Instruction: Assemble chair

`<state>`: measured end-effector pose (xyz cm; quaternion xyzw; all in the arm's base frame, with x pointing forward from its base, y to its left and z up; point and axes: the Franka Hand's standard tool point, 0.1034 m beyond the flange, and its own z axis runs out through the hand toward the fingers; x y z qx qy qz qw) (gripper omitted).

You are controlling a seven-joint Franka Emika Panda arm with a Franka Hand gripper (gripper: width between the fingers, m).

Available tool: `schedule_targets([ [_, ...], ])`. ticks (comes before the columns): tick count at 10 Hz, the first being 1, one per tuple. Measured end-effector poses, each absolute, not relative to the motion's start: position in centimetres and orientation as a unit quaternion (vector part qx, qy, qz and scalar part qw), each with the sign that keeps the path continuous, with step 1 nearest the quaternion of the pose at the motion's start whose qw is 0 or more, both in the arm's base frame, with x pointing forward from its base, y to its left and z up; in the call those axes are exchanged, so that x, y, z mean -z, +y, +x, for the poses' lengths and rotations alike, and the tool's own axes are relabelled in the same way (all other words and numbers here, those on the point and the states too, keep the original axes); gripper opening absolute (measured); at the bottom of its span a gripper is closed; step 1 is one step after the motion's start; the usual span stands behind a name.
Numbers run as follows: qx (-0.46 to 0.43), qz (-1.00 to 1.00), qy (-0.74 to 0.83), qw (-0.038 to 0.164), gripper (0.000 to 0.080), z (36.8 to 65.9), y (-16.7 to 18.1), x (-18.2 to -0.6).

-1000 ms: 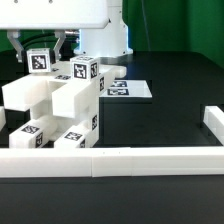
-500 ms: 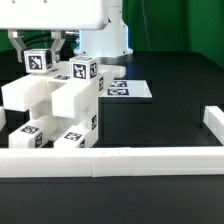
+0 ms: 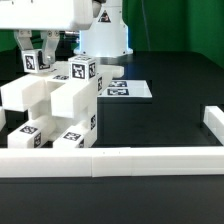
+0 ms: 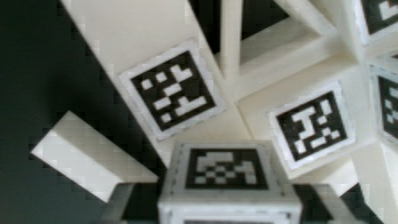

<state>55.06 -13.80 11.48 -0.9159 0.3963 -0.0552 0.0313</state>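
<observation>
The partly built chair (image 3: 55, 105) stands at the exterior view's left, a stack of chunky white blocks with black-and-white tags. Just above its upper left corner, my gripper (image 3: 34, 54) is shut on a small tagged white block (image 3: 32, 64), tilted a little. In the wrist view that small block (image 4: 222, 172) sits between my dark fingers (image 4: 139, 196), and the gripper (image 4: 222, 203) hangs over the chair's tagged white panels (image 4: 173, 95). Whether the held block touches the chair cannot be told.
The marker board (image 3: 130, 90) lies flat behind the chair, near the robot's white base (image 3: 105, 35). A long low white rail (image 3: 120, 161) runs along the front and turns up at the exterior view's right (image 3: 212, 125).
The gripper has turned in place, and the block now tilts. The chair stack has shifted slightly to the left.
</observation>
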Motion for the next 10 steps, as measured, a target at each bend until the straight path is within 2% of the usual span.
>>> schedule_targets([
  [3, 0.052, -0.876, 0.479, 0.037, 0.0284, 55.0, -13.8, -11.5],
  [5, 0.064, -0.795, 0.600, 0.063, 0.0284, 55.0, -14.2, -11.4],
  [10, 0.043, -0.676, 0.732, 0.067, 0.0273, 55.1, -13.6, -10.5],
])
